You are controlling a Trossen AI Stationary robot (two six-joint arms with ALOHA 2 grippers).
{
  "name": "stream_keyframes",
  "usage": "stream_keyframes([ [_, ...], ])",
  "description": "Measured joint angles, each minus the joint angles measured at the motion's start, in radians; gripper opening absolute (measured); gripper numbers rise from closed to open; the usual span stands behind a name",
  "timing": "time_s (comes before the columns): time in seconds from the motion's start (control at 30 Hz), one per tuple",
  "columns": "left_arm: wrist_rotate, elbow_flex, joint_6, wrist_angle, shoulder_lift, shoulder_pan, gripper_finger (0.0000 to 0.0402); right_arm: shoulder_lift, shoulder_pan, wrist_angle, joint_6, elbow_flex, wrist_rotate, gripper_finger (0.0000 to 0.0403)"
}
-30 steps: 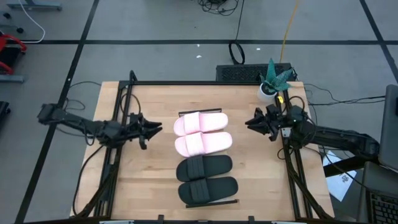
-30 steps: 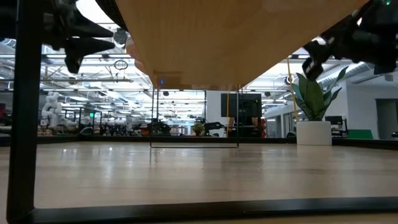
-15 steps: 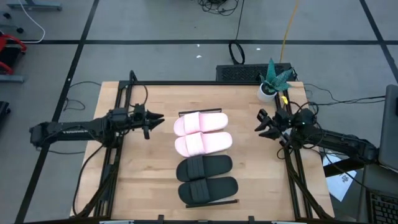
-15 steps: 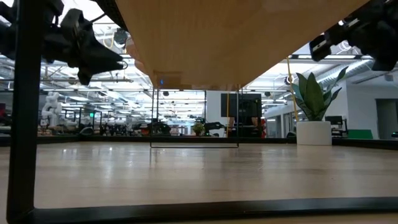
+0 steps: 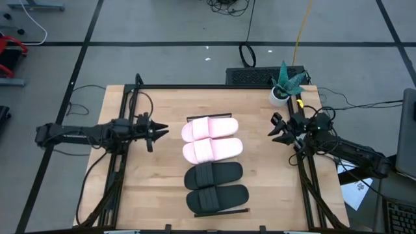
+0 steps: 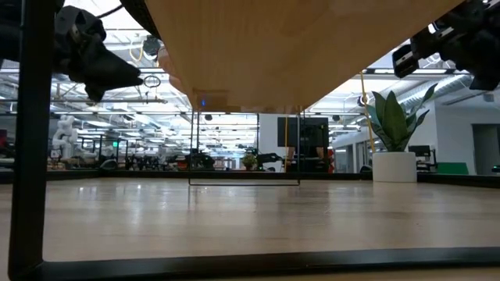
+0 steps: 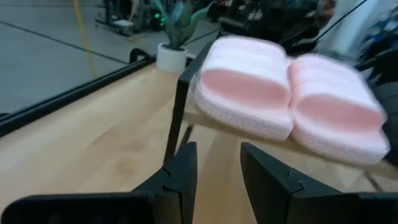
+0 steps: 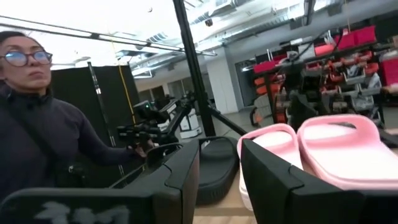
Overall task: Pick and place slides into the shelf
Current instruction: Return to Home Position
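All the slides lie side by side on the shelf (image 5: 208, 118) in mid-table, resting on their soles: the pink pair (image 5: 210, 139) toward the far edge, the black pair (image 5: 216, 187) toward the near edge. Of the shelf, only the thin dark frame ends show past them. My left gripper (image 5: 164, 132) hovers open to the left of the pink slides (image 7: 283, 99), fingers pointing at them. My right gripper (image 5: 273, 133) hovers open to their right, facing the pink slides (image 8: 323, 152) and a black slide (image 8: 217, 165).
A potted plant (image 5: 284, 86) stands at the table's far right corner, just beyond my right arm. Dark rails (image 5: 123, 162) run along both table sides under the arms. Bare wood (image 5: 156, 188) lies between shelf and rails. A person (image 8: 37, 124) stands off the table's near side.
My right gripper has drawn back toward the table's right edge, away from the pink slides. My left gripper swung a little toward the far edge, then came back. The slides have stayed where they were.
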Motion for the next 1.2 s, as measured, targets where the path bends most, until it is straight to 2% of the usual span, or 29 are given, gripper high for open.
stream_keyframes([
  [0.13,-0.110,-0.037,0.011,0.051,-0.001,-0.102,0.0120,0.000,0.000,-0.018,-0.020,-0.001,-0.002,0.0109],
  [0.3,-0.191,-0.169,0.014,0.276,-0.017,-0.190,0.0120,0.000,0.000,-0.027,-0.038,-0.002,-0.026,0.0109],
  [0.4,-0.257,-0.153,0.048,0.221,-0.028,-0.206,0.0120,0.000,0.000,-0.028,-0.031,-0.003,-0.029,0.0109],
  [0.53,-0.218,-0.150,0.025,0.184,-0.025,-0.206,0.0120,0.000,0.000,-0.041,-0.042,-0.003,-0.029,0.0109],
  [0.87,-0.218,-0.151,0.023,0.135,-0.025,-0.205,0.0120,0.000,0.002,-0.120,-0.115,-0.004,-0.057,0.0109],
  [1.0,-0.220,-0.157,0.011,0.132,-0.025,-0.204,0.0120,-0.004,0.002,-0.152,-0.112,-0.004,-0.126,0.0109],
  [1.1,-0.220,-0.169,-0.026,0.129,-0.025,-0.204,0.0120,-0.021,0.002,-0.165,-0.127,-0.004,-0.074,0.0109],
  [1.2,-0.221,-0.170,-0.049,0.124,-0.025,-0.204,0.0120,-0.045,0.022,-0.255,-0.166,-0.004,0.005,0.0109],
])
